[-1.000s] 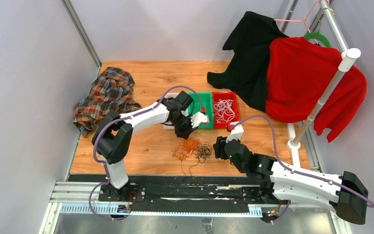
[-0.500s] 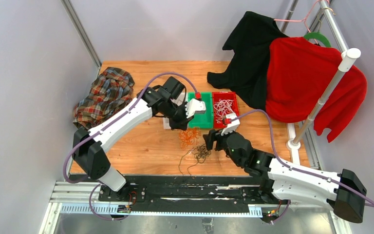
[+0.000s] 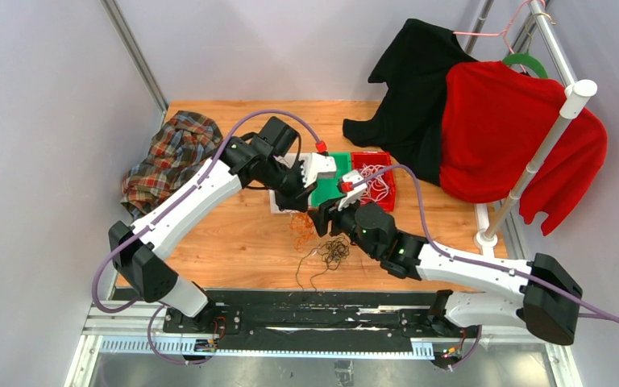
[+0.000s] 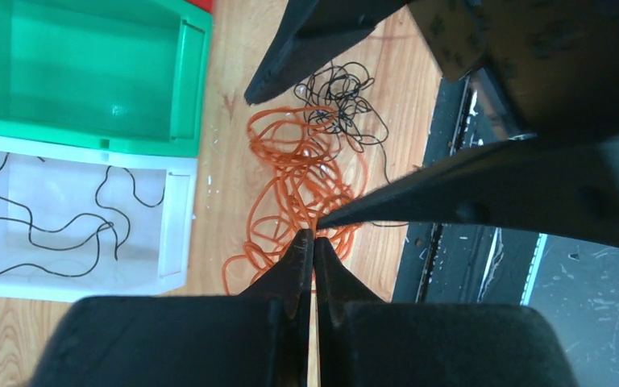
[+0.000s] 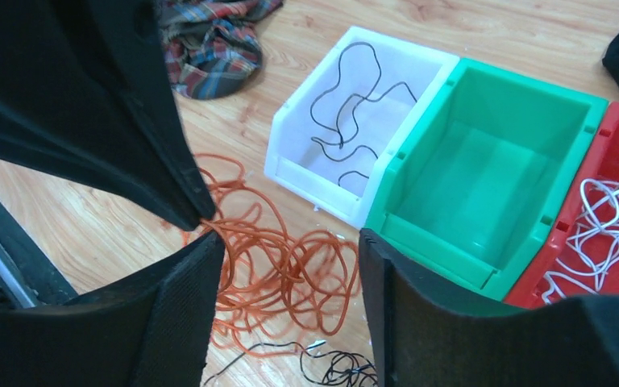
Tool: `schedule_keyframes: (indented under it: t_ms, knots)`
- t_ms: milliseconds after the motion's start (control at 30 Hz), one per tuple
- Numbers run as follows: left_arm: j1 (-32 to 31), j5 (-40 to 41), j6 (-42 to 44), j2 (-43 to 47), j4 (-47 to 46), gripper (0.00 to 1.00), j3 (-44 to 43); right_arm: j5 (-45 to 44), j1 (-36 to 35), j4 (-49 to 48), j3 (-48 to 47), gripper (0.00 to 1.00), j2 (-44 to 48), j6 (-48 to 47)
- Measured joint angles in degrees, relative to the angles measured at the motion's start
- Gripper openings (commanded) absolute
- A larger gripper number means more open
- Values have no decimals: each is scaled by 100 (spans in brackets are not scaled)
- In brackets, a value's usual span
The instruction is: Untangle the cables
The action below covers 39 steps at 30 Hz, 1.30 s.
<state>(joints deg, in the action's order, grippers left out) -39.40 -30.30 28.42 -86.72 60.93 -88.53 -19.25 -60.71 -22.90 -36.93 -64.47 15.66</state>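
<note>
A loose bundle of orange cables hangs from my left gripper above the wooden table, with a small black cable tangle on the table below. My left gripper is shut, and orange strands run up into its tips. My right gripper is open, its two fingers standing either side of the orange cables. From above, the left gripper and right gripper meet over the orange cables; the black tangle lies nearer the arms. One black cable rests in the white bin.
The green bin holds nothing I can see; the red bin beside it holds white cables. A plaid cloth lies at the back left. Black and red garments hang on a rack at the right.
The left gripper has lifted with orange strands trailing from it. The right arm has reached forward and left, bringing its fingers around the orange bundle.
</note>
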Motion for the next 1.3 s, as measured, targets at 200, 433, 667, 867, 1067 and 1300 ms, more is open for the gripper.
schedule_keyframes:
  t_ms: [200,433,667,867,1067,1300]
  knots:
    - [0,-229,26,114,192,1,-39,0,4,-59,48,13,-365,4]
    - [-2,-426,101,332,295,0,-52,-127,17,-323,673,1,72,356]
    - [-15,-372,280,376,308,1,-50,-525,44,-236,1193,1,1034,619]
    - [-22,-284,337,415,323,44,-50,-426,63,-50,1401,1,1552,634]
    - [-17,-280,-109,343,249,76,-7,-269,160,490,1263,1,1552,570]
    - [-17,-372,-1233,474,-922,99,1196,-153,162,533,1082,1,1685,573]
